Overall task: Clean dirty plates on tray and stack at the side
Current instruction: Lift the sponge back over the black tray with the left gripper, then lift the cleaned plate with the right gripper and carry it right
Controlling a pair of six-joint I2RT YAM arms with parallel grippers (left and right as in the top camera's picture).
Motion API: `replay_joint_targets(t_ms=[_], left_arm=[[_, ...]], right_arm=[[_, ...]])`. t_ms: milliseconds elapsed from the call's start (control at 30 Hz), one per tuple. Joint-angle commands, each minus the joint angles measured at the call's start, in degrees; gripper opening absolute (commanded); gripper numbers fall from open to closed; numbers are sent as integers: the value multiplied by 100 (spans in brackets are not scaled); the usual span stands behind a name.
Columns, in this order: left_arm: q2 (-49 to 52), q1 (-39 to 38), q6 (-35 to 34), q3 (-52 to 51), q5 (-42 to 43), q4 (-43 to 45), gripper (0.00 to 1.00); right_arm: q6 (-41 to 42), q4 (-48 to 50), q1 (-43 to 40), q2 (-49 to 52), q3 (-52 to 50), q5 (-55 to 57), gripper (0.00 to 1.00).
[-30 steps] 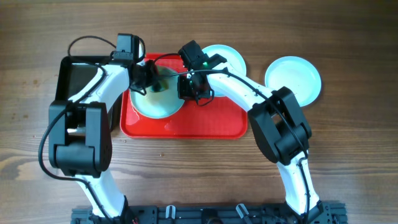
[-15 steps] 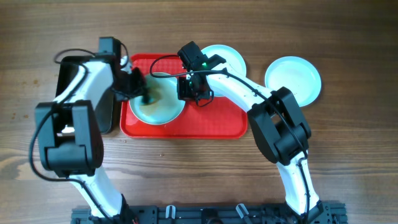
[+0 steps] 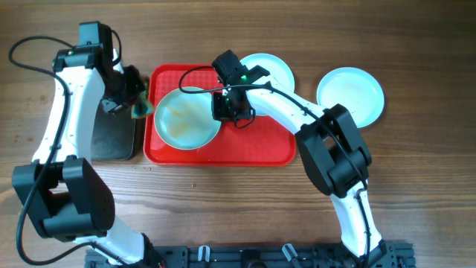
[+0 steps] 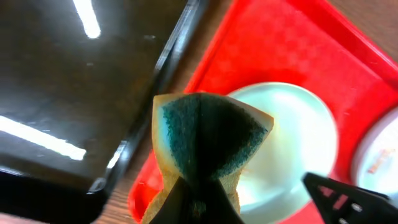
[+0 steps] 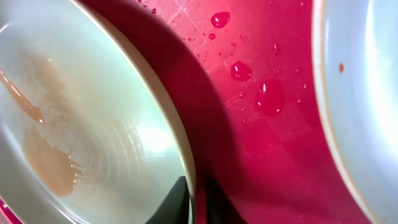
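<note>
red tray up front on the table, smeared plate on its left half, brown streaks showing. right gripper is easing open at that plate's right rim. left gripper hangs at the black tray's edge, jaws clamped on a folded sponge. farther back, a second plate sits at the tray's far right corner; a third plate rests off the tray, out to the right.
</note>
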Motion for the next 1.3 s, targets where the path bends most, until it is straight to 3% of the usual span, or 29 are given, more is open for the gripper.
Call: replay_joint_targets(t_ms=[0,67,133,367,533,633,767,1267], left_arm=[[-72,140,107,81,-656,20,4],[-72,175,127,81,-699,63,4],[-72,203,125,81,-710,105,4],[-68,212,160,79,-704,81,4],[-66,212,275,79,-702,20,4],[-66,212,273,79,-702,24,4],[-63,212,269,79,-616,26,4],[116,212,251,79,-507,22,4]], right_arm=[[37,4,114,122,-24,90,13],[31,0,160,122,-24,92,13],[13,2,190,122,-22,136,4],[-304,-229,0,-199,-4,87,4],[-656,-326,-243,-997,-4,297,4],[-986,-358,-216,-1578,-4,1051,4],[-1602,-426,186,-2074,-4,3060,4],[-2900,57,1733,-2055,-7,6710,4]])
